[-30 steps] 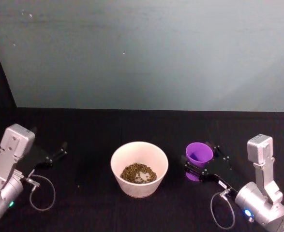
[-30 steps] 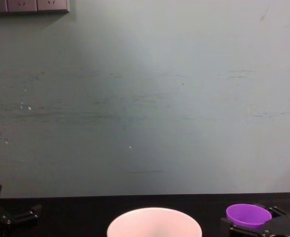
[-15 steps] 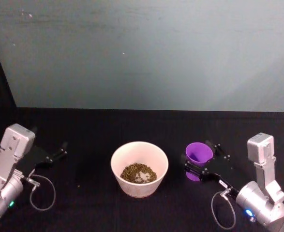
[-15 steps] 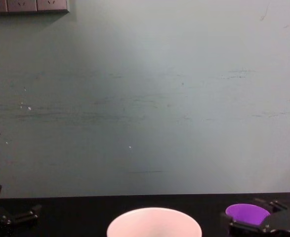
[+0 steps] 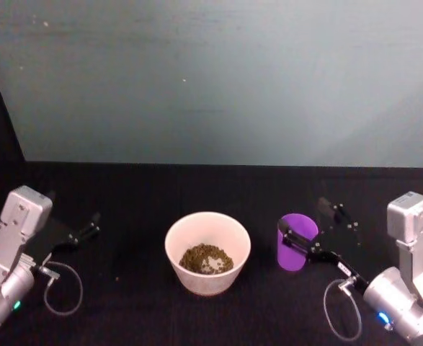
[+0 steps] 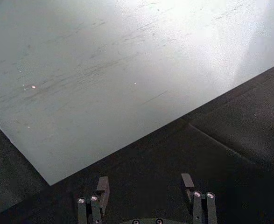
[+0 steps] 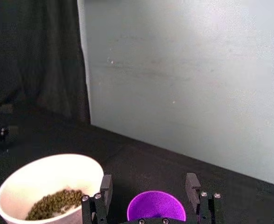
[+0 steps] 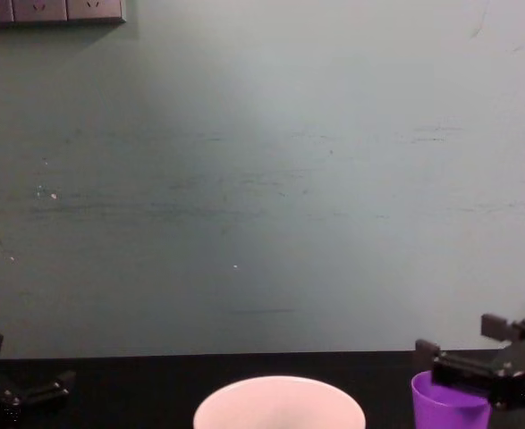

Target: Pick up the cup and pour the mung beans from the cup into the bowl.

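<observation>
The purple cup stands upright on the black table, just right of the bowl. Mung beans lie in the bottom of the pale bowl. My right gripper is open, its fingers either side of the cup's rim and slightly above it. In the right wrist view the cup sits between the two spread fingers, with a gap on the bowl side. From the chest the cup shows below the right gripper. My left gripper rests open at the table's left, away from both.
A grey-green wall panel stands along the table's far edge. The black tabletop spreads around the bowl and cup. A cable loop hangs by the left arm, and another by the right arm.
The right gripper has lifted and drawn back to the right. The cup, tilted before, now stands upright on the table. Bowl and left arm stay put.
</observation>
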Robot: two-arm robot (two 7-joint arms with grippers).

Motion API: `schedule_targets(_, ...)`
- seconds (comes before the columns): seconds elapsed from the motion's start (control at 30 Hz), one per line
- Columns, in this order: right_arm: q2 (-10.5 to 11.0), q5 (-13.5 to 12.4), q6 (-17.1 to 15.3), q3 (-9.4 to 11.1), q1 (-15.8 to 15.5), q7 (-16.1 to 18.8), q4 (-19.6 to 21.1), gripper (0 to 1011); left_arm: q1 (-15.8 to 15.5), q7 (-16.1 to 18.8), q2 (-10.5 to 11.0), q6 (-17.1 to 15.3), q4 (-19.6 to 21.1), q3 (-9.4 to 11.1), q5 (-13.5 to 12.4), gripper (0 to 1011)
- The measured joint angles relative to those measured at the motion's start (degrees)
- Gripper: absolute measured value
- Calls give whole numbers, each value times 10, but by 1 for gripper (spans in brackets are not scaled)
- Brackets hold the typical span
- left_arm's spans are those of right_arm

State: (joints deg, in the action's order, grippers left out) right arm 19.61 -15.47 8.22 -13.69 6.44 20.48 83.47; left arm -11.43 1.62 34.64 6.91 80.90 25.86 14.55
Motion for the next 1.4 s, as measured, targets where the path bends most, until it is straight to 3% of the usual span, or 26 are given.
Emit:
schedule_targets(0.2,-3,11,6,21,-40,-34,50,1003,0,0,0,0,0,0,0,1000)
schedule_targets(0.33,-12,29,27,39,-68,-62,67,1003,0,0,0,0,0,0,0,1000)
schedule_targets(0.77,-42,83,84,88,-109,-131,49,1003,0,0,0,0,0,0,0,1000)
schedule_targets(1.03,-53,95,95,105,-114,-139,27,1003,0,0,0,0,0,0,0,1000)
schedule_targets(1.4,-55,95,97,106,-114,-134,26,1002,0,0,0,0,0,0,0,1000)
